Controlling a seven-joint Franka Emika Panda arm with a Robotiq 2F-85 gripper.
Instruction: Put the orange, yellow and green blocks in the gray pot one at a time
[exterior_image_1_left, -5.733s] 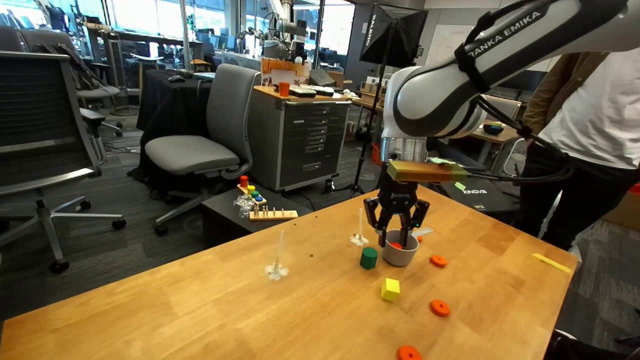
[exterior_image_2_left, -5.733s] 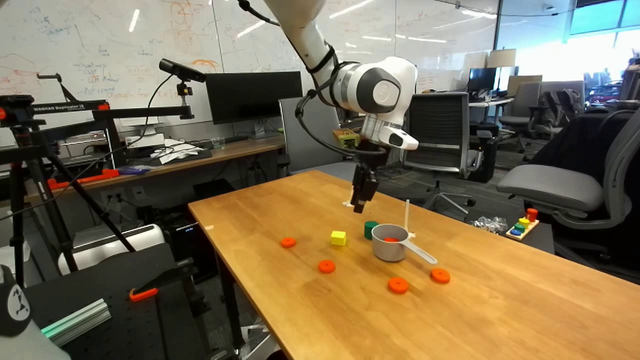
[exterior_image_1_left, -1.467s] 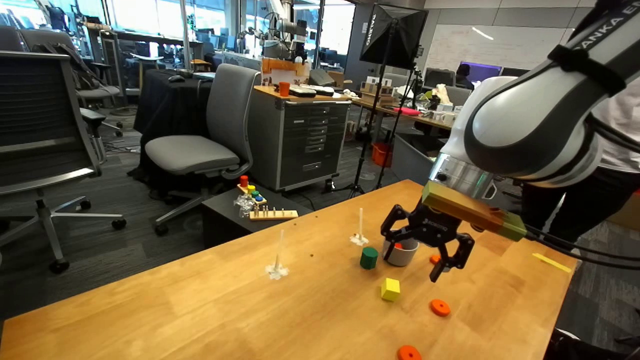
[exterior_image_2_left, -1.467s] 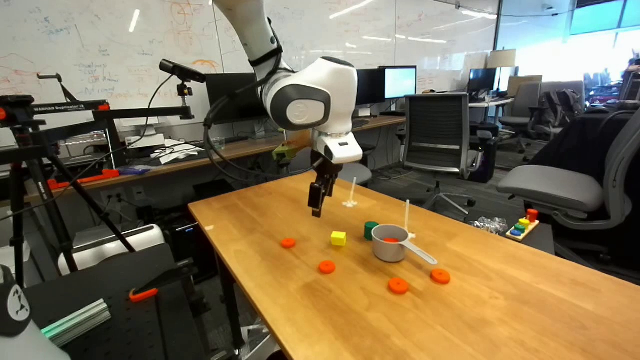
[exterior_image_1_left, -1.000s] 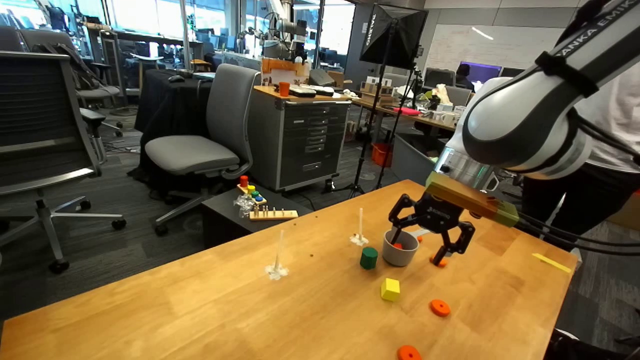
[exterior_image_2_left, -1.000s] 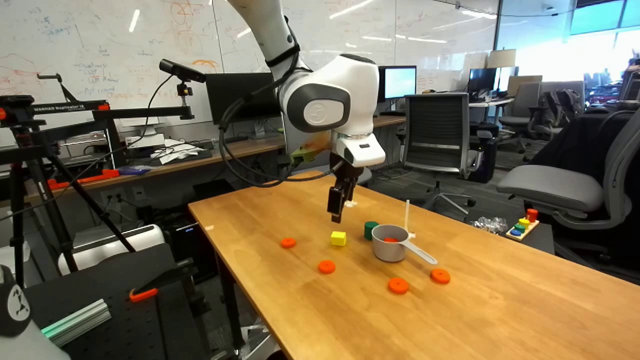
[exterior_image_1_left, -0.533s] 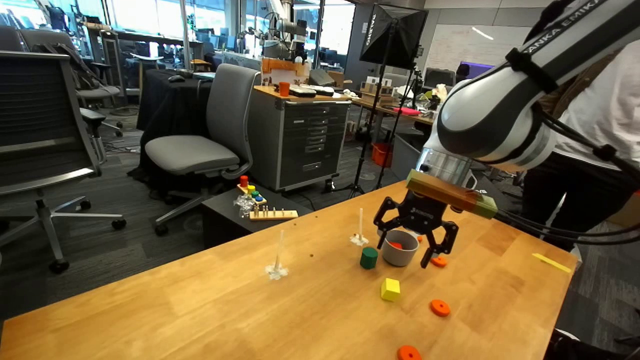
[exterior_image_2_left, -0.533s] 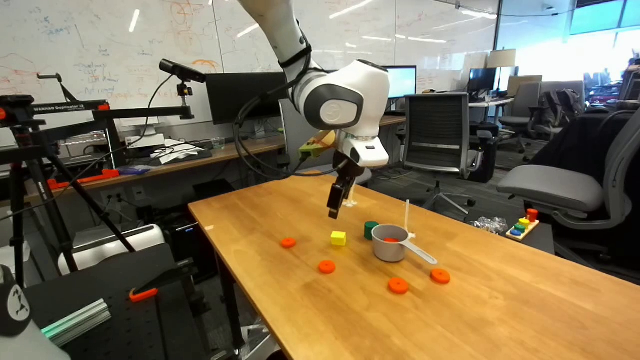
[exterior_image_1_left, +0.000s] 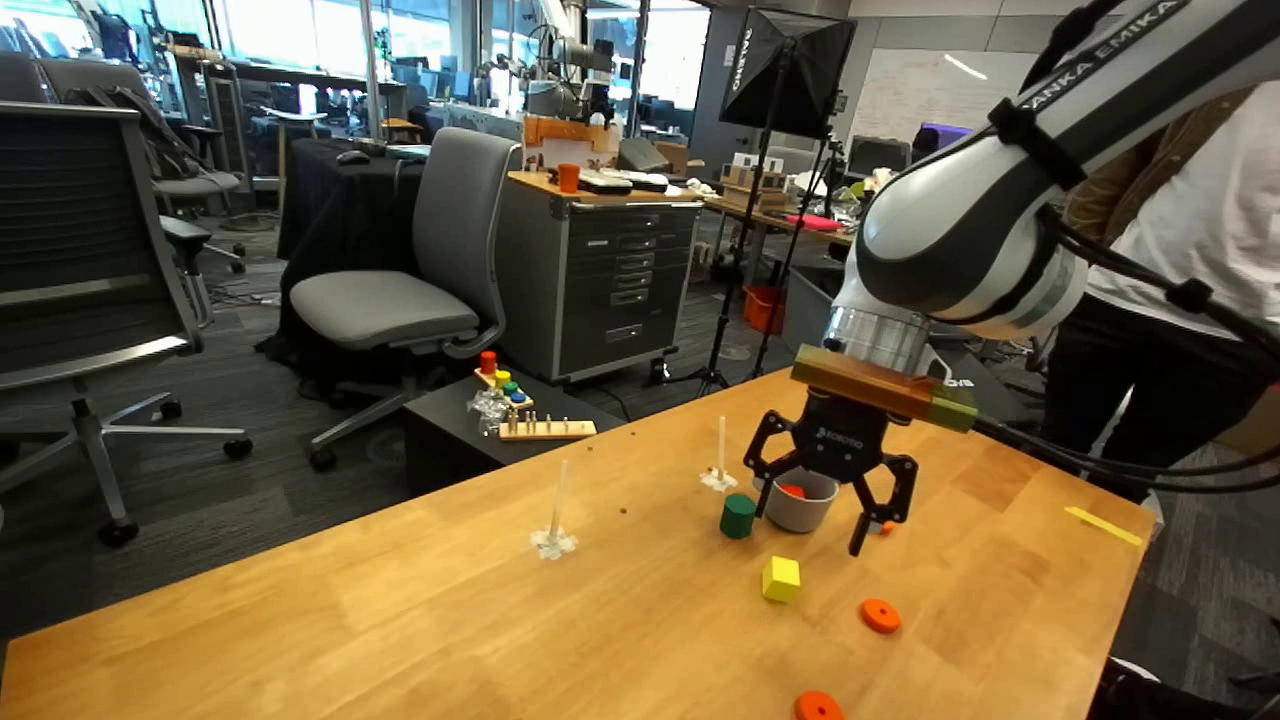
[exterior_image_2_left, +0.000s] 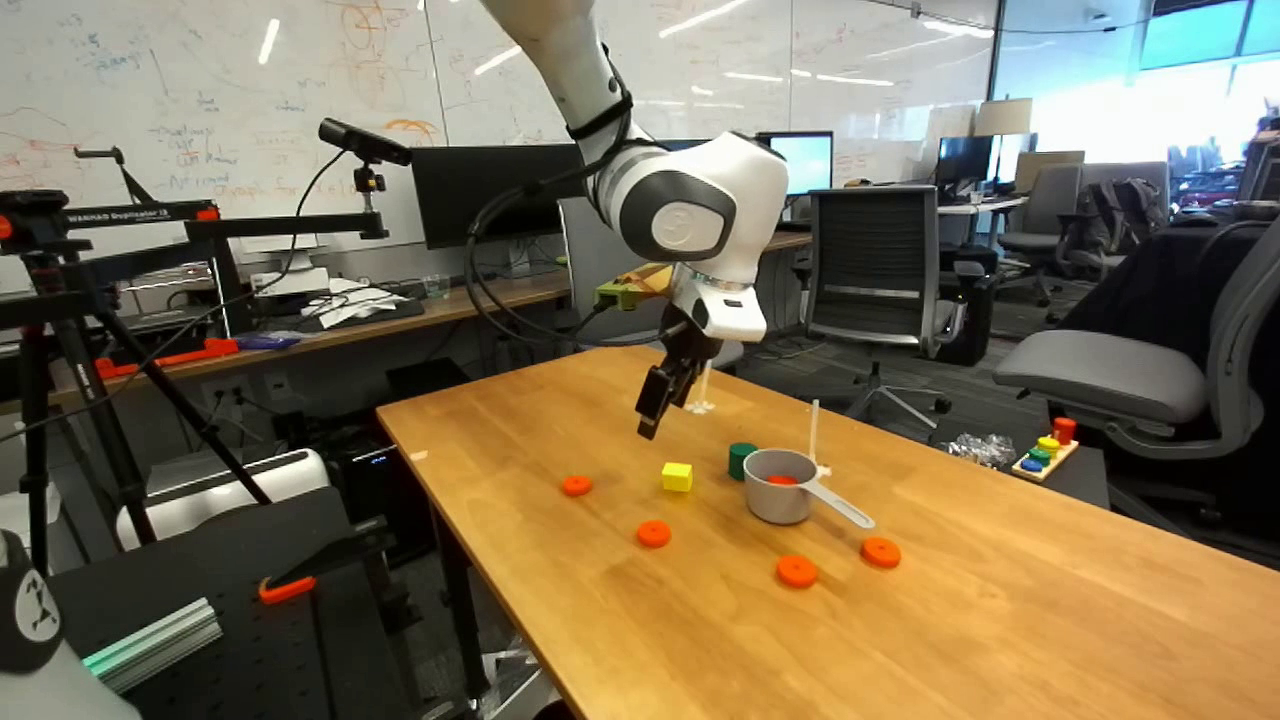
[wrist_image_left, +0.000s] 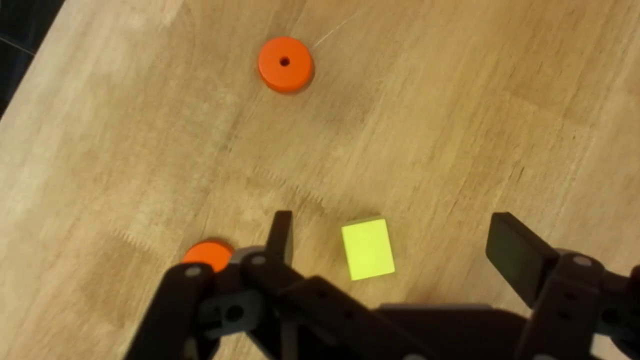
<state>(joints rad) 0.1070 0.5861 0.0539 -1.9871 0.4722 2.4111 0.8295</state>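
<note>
The Robotiq gripper (exterior_image_1_left: 809, 531) is spread wide; below it, the yellow cube (wrist_image_left: 369, 250) is framed between the fingertips (wrist_image_left: 517, 256) in the wrist view, its near-square top turned slightly askew to them.

In an exterior view, the camera looks slantwise down over the bench (exterior_image_1_left: 420, 620), past the yellow block (exterior_image_1_left: 781, 579) towards a drawer cabinet (exterior_image_1_left: 630, 280). In an exterior view, also from above, a whiteboard (exterior_image_2_left: 250, 90) lies beyond the yellow block. Both exterior views share the gray pot (exterior_image_2_left: 775, 508) near it. The wrist view looks steeply down, much nearer the yellow block.
</note>
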